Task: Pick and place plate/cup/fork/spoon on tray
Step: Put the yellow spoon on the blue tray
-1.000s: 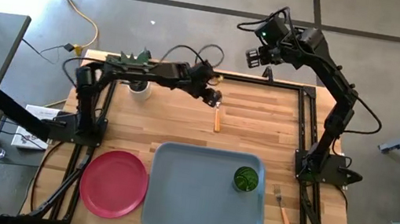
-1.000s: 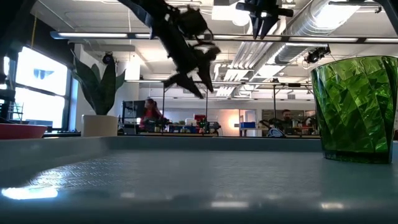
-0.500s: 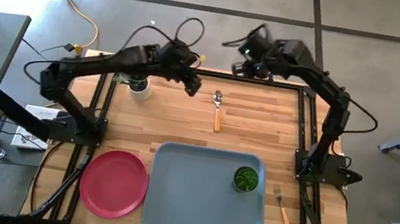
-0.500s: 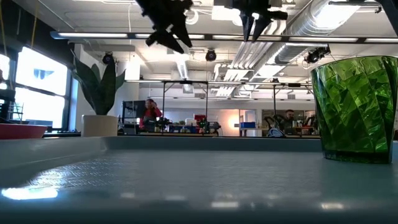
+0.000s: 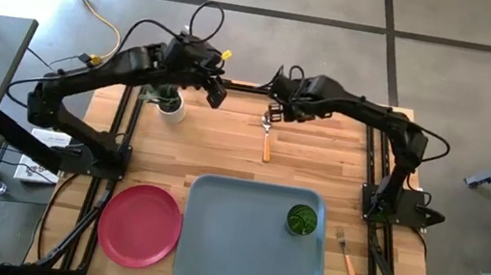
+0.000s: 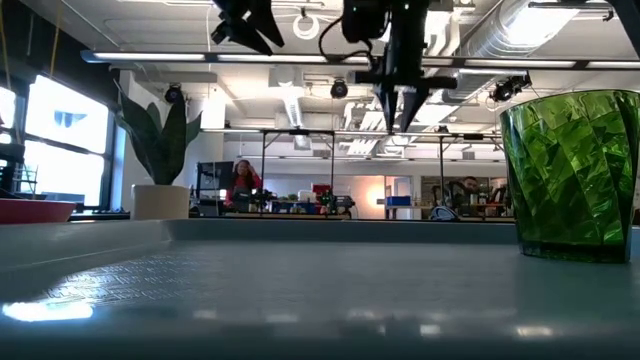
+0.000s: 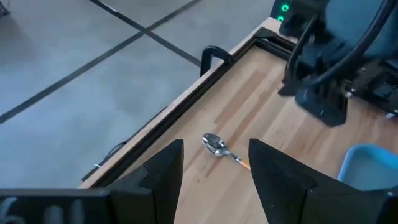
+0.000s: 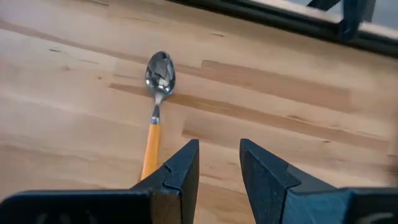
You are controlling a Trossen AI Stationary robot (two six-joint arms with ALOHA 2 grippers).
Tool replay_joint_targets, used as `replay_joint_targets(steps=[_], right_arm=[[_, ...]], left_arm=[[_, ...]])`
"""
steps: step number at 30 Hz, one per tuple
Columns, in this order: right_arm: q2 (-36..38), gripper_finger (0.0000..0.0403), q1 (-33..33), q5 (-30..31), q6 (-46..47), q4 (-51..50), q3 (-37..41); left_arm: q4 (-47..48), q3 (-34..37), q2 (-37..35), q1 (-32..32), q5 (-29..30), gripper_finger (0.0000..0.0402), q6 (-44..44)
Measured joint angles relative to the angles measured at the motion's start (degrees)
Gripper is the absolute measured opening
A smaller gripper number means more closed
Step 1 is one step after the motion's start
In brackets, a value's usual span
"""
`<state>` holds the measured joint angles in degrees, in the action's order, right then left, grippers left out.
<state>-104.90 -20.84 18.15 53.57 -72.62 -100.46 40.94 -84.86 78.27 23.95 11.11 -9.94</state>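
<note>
Spoon lies flat on the tabletop, upper centre of the high view. Your right tool hovers over its bowl, fingers apart; left tool, also apart, waits upper left. Light, stiff, slippery: pinch the orange handle crosswise.

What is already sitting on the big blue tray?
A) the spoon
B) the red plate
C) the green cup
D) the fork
C: the green cup stands on the tray near its right edge, while the red plate lies on the table to the tray's left, the fork to its right, and the spoon farther back on the wood.
</note>
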Motion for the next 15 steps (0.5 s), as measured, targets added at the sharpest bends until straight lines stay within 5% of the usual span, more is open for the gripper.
replay_joint_targets(steps=[15], right_arm=[[0.00, 0.0108, -0.02, -3.63, 6.65, 32.94, 23.10]], left_arm=[[0.01, 0.00, -0.07, 0.46, 0.00, 0.0172, 1.14]])
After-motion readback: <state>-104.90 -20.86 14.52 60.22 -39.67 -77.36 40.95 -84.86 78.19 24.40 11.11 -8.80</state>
